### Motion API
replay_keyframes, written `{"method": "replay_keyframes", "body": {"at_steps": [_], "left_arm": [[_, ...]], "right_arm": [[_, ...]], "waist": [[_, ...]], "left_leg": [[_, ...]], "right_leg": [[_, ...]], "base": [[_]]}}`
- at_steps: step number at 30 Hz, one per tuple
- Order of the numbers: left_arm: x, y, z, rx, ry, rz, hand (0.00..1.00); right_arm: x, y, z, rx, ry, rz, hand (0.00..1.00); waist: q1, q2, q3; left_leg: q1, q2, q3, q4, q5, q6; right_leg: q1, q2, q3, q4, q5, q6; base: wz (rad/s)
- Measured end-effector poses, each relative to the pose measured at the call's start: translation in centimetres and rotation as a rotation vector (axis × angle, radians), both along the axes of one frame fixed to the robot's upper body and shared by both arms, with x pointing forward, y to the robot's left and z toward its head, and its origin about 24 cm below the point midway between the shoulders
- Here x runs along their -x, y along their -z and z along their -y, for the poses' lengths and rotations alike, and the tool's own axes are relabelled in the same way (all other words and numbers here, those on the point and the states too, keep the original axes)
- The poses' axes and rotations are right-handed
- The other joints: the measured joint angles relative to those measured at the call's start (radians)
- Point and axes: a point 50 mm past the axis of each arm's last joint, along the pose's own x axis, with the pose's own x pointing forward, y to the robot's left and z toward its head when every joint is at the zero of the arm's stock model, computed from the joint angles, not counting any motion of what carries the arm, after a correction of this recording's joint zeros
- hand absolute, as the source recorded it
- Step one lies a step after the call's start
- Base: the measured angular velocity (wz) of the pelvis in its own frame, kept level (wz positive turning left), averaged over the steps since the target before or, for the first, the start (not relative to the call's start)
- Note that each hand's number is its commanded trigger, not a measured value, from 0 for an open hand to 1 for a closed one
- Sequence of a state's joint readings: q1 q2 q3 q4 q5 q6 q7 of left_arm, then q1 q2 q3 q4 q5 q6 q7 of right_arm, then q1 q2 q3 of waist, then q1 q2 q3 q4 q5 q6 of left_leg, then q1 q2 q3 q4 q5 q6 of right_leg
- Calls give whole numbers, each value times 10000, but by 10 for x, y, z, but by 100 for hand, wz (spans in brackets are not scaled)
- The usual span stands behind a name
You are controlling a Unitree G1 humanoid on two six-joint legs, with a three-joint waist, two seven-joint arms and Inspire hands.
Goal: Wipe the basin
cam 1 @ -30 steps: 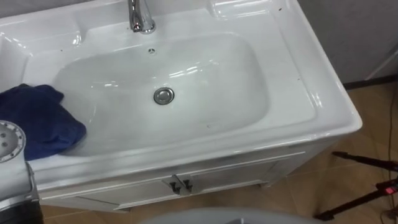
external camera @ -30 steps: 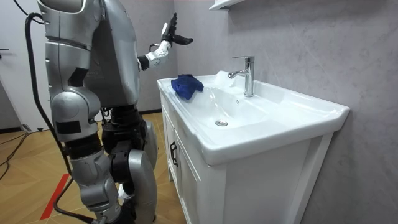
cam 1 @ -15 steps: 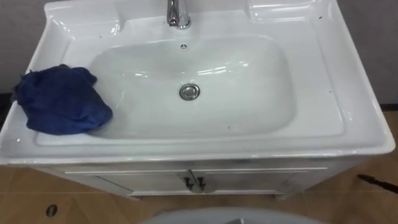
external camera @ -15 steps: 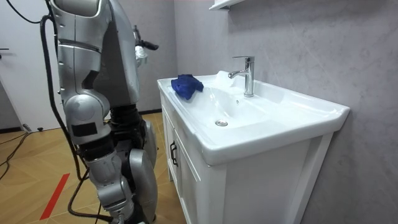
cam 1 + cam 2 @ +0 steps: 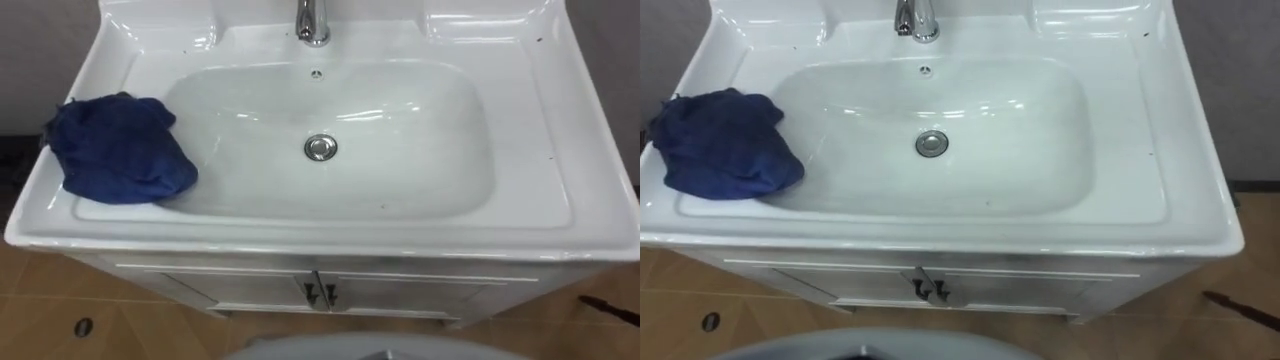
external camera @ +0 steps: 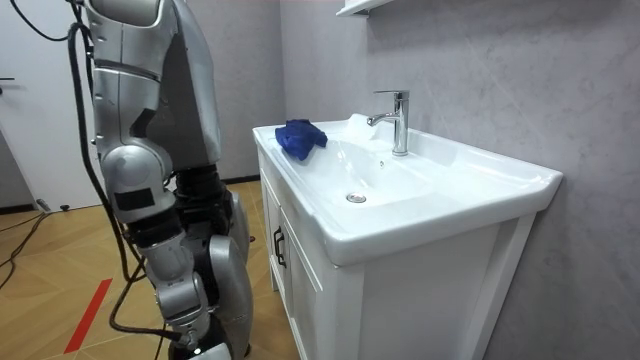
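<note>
A white basin (image 5: pixel 330 150) (image 5: pixel 940 140) (image 6: pixel 370 180) lies below me, with a round metal drain (image 5: pixel 320 147) in its middle and a chrome tap (image 5: pixel 312 22) (image 6: pixel 398 120) at the back. A crumpled dark blue cloth (image 5: pixel 118 148) (image 5: pixel 722 143) (image 6: pixel 300 137) rests on the left rim, partly over the bowl's edge. In the room view I stand upright in front of the cabinet, facing the basin.
The basin sits on a white cabinet with two doors and small dark handles (image 5: pixel 318 294). Wooden floor (image 5: pixel 60 325) runs below. A grey wall (image 6: pixel 480 80) stands behind the tap, and a shelf edge (image 6: pixel 358 8) hangs above it.
My view has swung round until the basin sits square before me. In the room view my raised hand has dropped behind my body, and I have turned towards the basin. The cloth has not moved.
</note>
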State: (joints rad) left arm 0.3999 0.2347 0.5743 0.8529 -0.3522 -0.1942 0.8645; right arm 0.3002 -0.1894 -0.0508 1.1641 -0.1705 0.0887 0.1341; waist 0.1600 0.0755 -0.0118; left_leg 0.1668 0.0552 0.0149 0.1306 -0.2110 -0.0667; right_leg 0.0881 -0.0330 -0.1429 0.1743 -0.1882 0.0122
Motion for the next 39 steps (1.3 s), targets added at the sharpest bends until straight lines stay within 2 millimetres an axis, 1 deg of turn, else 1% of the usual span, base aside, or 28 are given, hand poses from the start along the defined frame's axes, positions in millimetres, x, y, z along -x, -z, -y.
{"method": "replay_keyframes", "body": {"at_steps": [1,2,4,5,7,8,10,14,17,21,23,25,29,30,31,32,34,37,39], "left_arm": [[6,13,13,783,326,-496,0],[10,18,20,1180,464,-752,0],[22,37,46,2587,931,-1426,0],[24,40,51,2912,1058,-1564,0],[34,52,70,4123,1632,-2181,0],[36,53,73,4345,1741,-2290,0],[42,58,82,5083,2019,-2525,0],[44,62,89,5766,2331,-2406,0],[34,67,92,6228,2922,-2240,0],[19,73,98,6909,3725,-2073,0],[11,75,100,7179,4072,-2004,0],[3,77,101,7392,4573,-2105,0],[-6,80,105,7663,5176,-2247,0],[-7,81,107,7745,5345,-2347,0],[-8,81,108,7812,5452,-2432,0],[-10,82,109,7825,5484,-2410,0],[-22,83,110,7838,5678,-2245,0],[-37,84,112,7857,6116,-1972,0],[-40,85,113,7874,6288,-1927,0]], "right_arm": [[2,0,-2,-71,71,-67,0],[4,1,-3,-108,87,-105,0],[7,2,-7,-393,32,-248,0],[8,2,-9,-451,33,-308,0],[13,4,-15,-727,105,-607,0],[14,4,-16,-787,129,-668,0],[18,5,-22,-1063,443,-800,0],[19,6,-25,-1359,713,-833,0],[16,6,-26,-1575,652,-911,0],[2,8,-27,-1728,332,-692,0],[-2,8,-28,-1756,416,-603,0],[-7,9,-28,-1768,452,-527,0],[-8,9,-29,-1800,443,-548,0],[-10,10,-30,-1834,437,-522,0],[-10,10,-31,-1874,461,-565,0],[-10,10,-32,-1893,452,-571,0],[-11,10,-33,-1931,454,-563,0],[-15,11,-33,-1934,405,-488,0],[-16,11,-33,-1925,411,-466,0]], "waist": [[-86,-32,-2],[-128,-42,-2],[-365,-126,3],[-419,-145,4],[-571,-231,11],[-605,-251,12],[-733,-359,14],[-821,-422,30],[-851,-437,35],[-1001,-462,41],[-1009,-480,41],[-1048,-532,40],[-1074,-581,68],[-1121,-591,82],[-1267,-607,97],[-1308,-619,105],[-1359,-622,175],[-1425,-610,185],[-1473,-606,184]], "left_leg": [[12,3,-8,0,-10,18],[15,3,-1,2,-13,23],[-10,14,32,33,-67,117],[-8,16,32,35,-80,139],[-4,18,57,36,-129,224],[2,18,62,36,-140,243],[25,15,85,41,-169,291],[22,14,126,41,-196,322],[10,14,129,41,-197,322],[7,12,153,51,-194,323],[9,4,174,53,-192,324],[22,1,288,61,-191,325],[17,-9,520,52,-191,325],[13,-9,615,52,-191,325],[10,-10,656,51,-191,325],[5,-12,664,48,-192,325],[-18,-15,676,41,-192,325],[-157,-17,680,43,-190,327],[-146,-18,721,43,-190,327]], "right_leg": [[1,1,4,22,0,0],[1,1,16,37,0,0],[-8,-5,13,139,-36,17],[-6,-3,21,148,-39,20],[-26,-3,20,188,-35,32],[-22,-4,20,194,-33,37],[-22,-14,20,293,-41,56],[-55,-21,30,297,-40,58],[-70,-19,32,289,-40,58],[-50,-22,26,308,-38,61],[-48,-33,31,306,-45,73],[-70,-41,95,305,-54,84],[-190,-36,305,312,-65,102],[-218,-31,373,311,-63,104],[-230,-33,388,308,-63,107],[-231,-36,382,299,-65,110],[-251,-38,383,295,-61,117],[-389,-32,414,329,-25,125],[-380,-25,479,354,-21,128]], "base": [[0],[0],[0],[4],[0],[0],[0],[-2],[0],[0],[0],[-7],[-16],[-16],[-9],[0],[0],[-2],[-7]]}}
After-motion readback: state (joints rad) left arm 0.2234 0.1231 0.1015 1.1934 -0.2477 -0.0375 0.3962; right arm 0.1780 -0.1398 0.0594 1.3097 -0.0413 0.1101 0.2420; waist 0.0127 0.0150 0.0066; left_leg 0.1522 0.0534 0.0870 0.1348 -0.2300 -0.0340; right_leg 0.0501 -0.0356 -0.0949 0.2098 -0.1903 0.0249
